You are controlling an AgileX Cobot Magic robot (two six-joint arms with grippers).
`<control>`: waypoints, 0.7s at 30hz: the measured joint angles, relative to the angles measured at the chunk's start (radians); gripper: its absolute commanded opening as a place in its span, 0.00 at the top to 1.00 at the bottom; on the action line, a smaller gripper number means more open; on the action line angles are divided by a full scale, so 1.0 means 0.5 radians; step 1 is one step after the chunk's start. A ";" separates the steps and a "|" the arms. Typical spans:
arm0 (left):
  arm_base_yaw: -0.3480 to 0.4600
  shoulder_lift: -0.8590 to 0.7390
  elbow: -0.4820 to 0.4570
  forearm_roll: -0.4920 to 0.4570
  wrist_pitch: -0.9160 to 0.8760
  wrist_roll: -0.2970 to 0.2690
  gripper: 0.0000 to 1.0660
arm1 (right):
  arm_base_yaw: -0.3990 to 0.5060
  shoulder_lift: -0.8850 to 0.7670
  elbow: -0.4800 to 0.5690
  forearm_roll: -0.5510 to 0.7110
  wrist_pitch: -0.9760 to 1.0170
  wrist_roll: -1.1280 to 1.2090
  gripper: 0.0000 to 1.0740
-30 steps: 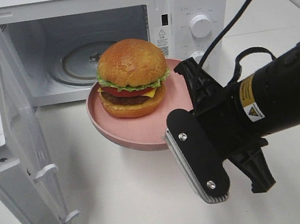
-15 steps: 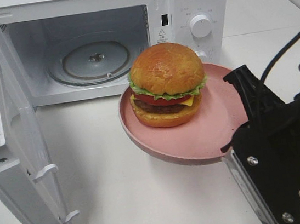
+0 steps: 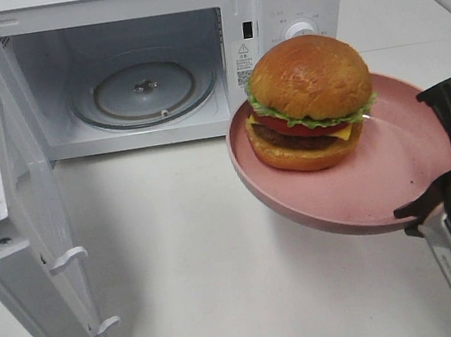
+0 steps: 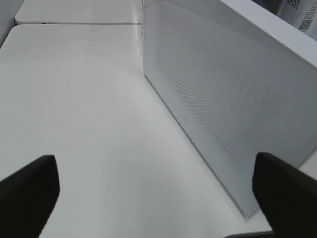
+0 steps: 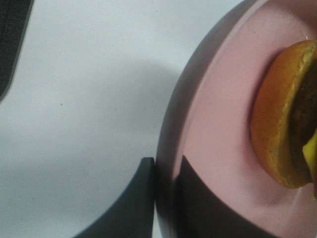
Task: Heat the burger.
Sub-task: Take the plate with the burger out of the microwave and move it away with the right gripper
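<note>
Moved right, away from the open microwave (image 3: 153,62), the plate (image 3: 378,190) carries the burger (image 3: 309,99) clear of the table (image 3: 204,254), its rim pinched by the right gripper (image 5: 166,198). Inside the oven only the glass turntable (image 3: 144,89) shows. Left gripper (image 4: 158,188) is spread wide, holding nothing, its fingers cut off by the frame

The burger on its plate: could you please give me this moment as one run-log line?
burger: on pink plate | plate: held off table, rim in right gripper jaws | microwave: door open, empty | left gripper: open, holding nothing
</note>
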 measured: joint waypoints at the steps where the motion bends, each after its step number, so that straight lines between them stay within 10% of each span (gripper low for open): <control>1: 0.000 0.000 0.000 0.000 0.000 0.000 0.08 | 0.000 0.000 0.000 0.000 0.000 0.000 0.99; 21: 0.000 0.000 0.000 0.000 0.000 0.000 0.08 | 0.000 -0.328 0.000 -0.244 0.510 0.468 0.99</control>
